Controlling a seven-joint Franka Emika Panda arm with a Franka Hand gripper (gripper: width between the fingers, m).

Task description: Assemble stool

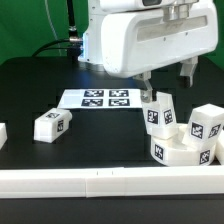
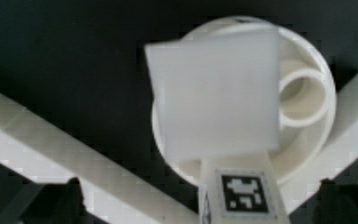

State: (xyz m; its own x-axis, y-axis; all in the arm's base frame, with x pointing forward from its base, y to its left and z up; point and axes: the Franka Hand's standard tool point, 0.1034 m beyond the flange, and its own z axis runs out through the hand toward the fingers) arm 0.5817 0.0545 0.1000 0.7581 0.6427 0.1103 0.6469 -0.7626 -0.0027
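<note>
the gripper [image 1: 168, 88] hangs low over the seat disc [image 1: 185, 152], which lies on the black table [image 1: 30, 90] toward the exterior view's right, just behind the long white rail [image 1: 110, 182] that runs across the front. its two fingers stand well apart, wider than the block below them. from where i look neither one is pressed on anything, so the hand looks open and empty. the finger [image 1: 146, 95] on the exterior view's left comes down right beside the top corner of the upright leg block [image 1: 160, 113]; i can't tell whether it touches.

that upright leg block stands on the seat disc at its left side, a little tilted, with a square tag facing out. a second leg block [image 1: 206, 124] stands at the disc's right side, also upright, tags on its faces. the disc's own side wall shows two more tags.

the loose leg block [image 1: 52, 124] lies on its side well away, on the exterior view's left, alone on the table. a white piece [image 1: 3, 133] is cut off by the left edge, and i can't say what it is. the marker board [image 1: 105, 98] lies flat behind, between the loose block and the disc.

from the wrist view the upright leg block [image 2: 220, 110] fills the middle, the other leg block's tag below it, and the round seat disc [image 2: 247, 35] curves behind it. one round socket [image 2: 306, 100] lies open beside the block.
</note>
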